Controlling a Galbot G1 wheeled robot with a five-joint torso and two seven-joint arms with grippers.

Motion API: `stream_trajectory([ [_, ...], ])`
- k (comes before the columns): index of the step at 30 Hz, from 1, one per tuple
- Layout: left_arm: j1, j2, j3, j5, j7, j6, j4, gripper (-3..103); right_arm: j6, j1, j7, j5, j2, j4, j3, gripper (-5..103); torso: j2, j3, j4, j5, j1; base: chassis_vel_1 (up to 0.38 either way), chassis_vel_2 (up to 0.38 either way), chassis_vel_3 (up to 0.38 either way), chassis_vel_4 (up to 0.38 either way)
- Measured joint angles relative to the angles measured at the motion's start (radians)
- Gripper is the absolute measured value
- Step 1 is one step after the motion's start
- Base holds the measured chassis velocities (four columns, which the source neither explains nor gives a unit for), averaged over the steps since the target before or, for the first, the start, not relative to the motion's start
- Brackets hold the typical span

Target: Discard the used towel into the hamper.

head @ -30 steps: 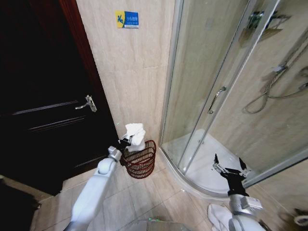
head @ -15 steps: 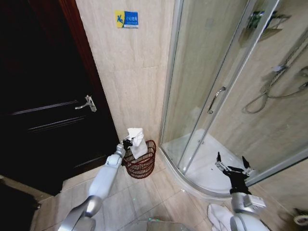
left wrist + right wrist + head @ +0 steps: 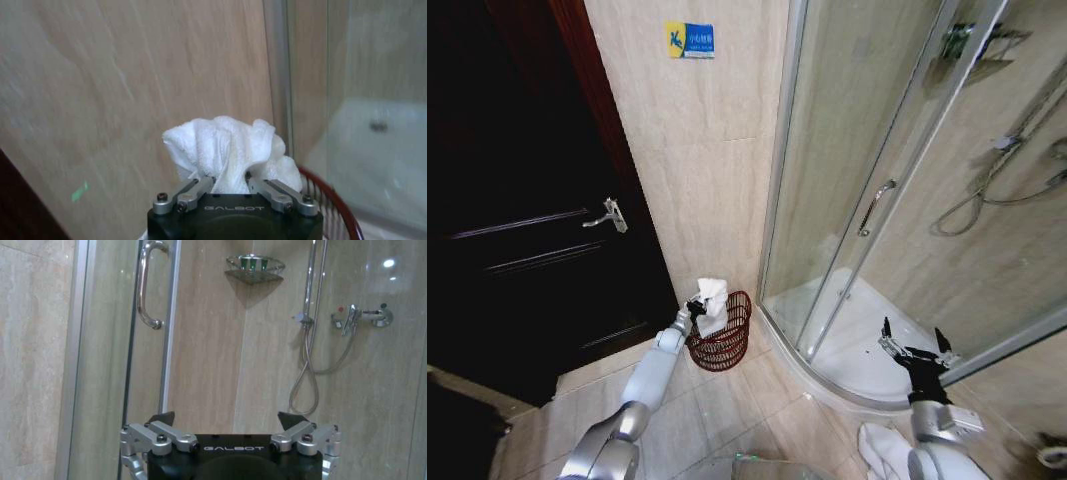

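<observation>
My left gripper [image 3: 699, 306], clenched on the crumpled white terry towel [image 3: 711, 302], has lowered it to the rim of the round red-brown wire hamper [image 3: 725, 342], ready for release; my right gripper [image 3: 918, 349] idles spread wide

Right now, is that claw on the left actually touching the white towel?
Touching. In the left wrist view the left gripper has its fingers pinched on the bunched white towel, above the hamper.
</observation>
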Motion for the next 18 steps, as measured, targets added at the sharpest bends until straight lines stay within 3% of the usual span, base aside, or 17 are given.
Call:
stream_trajectory([
  [2,0.019,0.015,0.028,-0.012,-0.001,0.122,-0.062,10,0.0,0.0,0.0,0.005,-0.001,-0.001,0.003,100,0.0,0.0,0.0,-0.0001,0.0,0.0,0.0,0.0,0.0],
  [4,0.032,0.03,0.053,-0.024,0.004,0.232,-0.117,20,0.003,-0.003,0.0,0.008,-0.001,-0.004,0.004,100,0.0,0.0,0.0,0.0001,0.0,0.0,0.0,0.0,0.0],
  [6,0.035,0.035,0.063,-0.028,0.005,0.265,-0.132,26,0.005,-0.006,0.0,0.011,0.0,-0.004,0.006,100,0.0,0.0,0.0,0.0,0.0,0.0,0.0,0.0,0.0],
  [8,0.035,0.039,0.071,-0.031,0.009,0.285,-0.142,36,0.008,-0.011,0.0,0.015,0.0,-0.006,0.009,100,0.0,0.0,-0.0001,0.0,0.0,0.0,0.0,0.0,0.0],
  [10,0.036,0.04,0.073,-0.033,0.009,0.291,-0.146,36,0.01,-0.012,0.0,0.016,0.0,-0.007,0.011,100,0.0,0.0,-0.0001,0.0,0.0,0.0,0.0,0.0,0.0],
  [18,0.033,0.041,0.083,-0.037,0.009,0.292,-0.151,68,0.012,-0.015,-0.001,0.019,0.0,-0.009,0.013,100,0.0,0.0,-0.0001,0.0,0.0,0.0,0.0,0.0,0.0],
])
